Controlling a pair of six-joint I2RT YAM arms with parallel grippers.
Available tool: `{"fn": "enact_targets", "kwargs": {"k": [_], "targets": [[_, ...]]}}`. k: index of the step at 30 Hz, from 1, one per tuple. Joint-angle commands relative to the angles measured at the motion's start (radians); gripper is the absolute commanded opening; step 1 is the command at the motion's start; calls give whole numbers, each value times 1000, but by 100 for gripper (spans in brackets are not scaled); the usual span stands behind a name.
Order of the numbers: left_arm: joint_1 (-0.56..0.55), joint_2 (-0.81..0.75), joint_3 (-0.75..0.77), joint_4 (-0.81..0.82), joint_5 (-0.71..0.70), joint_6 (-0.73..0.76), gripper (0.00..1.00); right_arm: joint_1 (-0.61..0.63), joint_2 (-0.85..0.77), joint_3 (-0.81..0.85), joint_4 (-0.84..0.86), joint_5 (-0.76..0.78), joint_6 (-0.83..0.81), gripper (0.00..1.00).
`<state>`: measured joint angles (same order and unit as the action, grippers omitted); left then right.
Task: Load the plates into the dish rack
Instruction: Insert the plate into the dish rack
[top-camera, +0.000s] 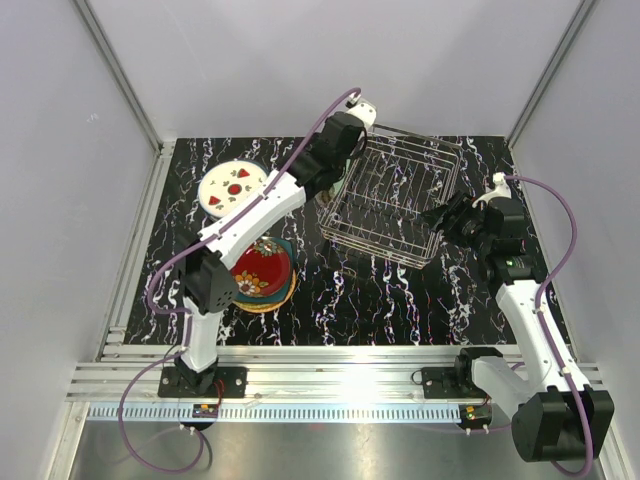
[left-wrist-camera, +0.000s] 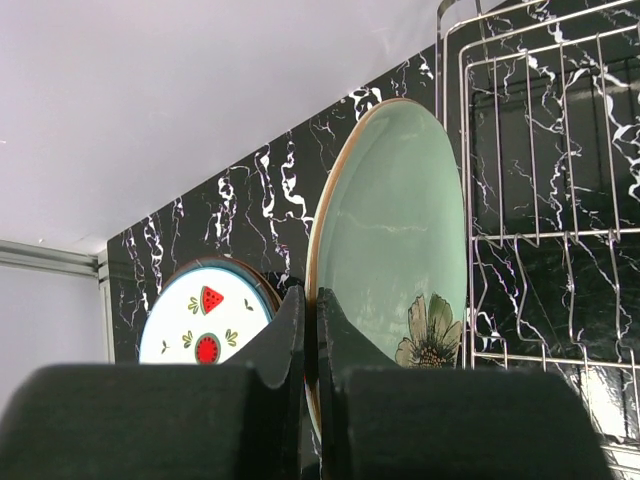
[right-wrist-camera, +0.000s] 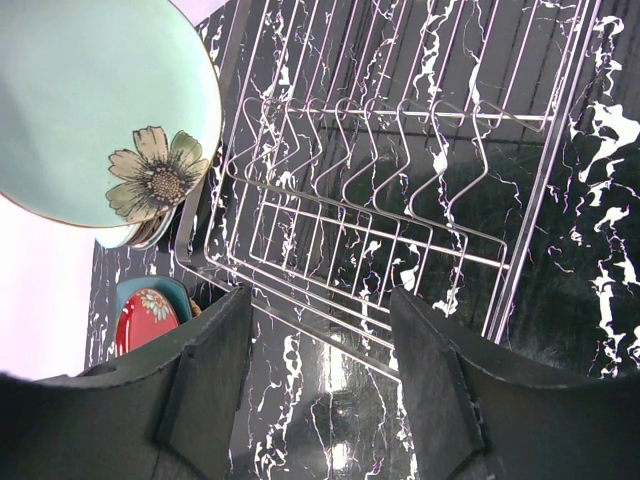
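My left gripper (left-wrist-camera: 310, 302) is shut on the rim of the mint-green plate (left-wrist-camera: 395, 230) with a brown flower, holding it upright on edge just left of the wire dish rack (left-wrist-camera: 540, 200). From above, this gripper (top-camera: 350, 140) is at the rack's (top-camera: 390, 195) far left corner. My right gripper (right-wrist-camera: 320, 300) is open and empty, just outside the rack's (right-wrist-camera: 380, 180) near right side (top-camera: 440, 218). The mint-green plate also shows in the right wrist view (right-wrist-camera: 90, 100). The rack holds no plates.
A white plate with red fruit (top-camera: 232, 187) lies flat at the far left. A stack with a red plate (top-camera: 262, 272) on top of teal and orange-tan ones lies by the left arm's elbow. Grey walls enclose the black marbled table (top-camera: 380, 290).
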<state>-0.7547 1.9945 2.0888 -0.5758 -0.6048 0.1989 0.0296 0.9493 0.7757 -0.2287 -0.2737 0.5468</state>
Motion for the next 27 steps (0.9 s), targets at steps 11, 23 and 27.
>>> {"fn": "enact_targets", "kwargs": {"k": [11, 23, 27], "targets": [[-20, 18, 86, 188, -98, 45, 0, -2, 0, 11, 28, 10, -7, 65], [-23, 53, 100, 177, -128, 40, 0, -2, 3, 11, 23, 16, -10, 65], [-23, 49, 76, 182, -124, 37, 0, -2, 6, 14, 23, 19, -11, 65]]}}
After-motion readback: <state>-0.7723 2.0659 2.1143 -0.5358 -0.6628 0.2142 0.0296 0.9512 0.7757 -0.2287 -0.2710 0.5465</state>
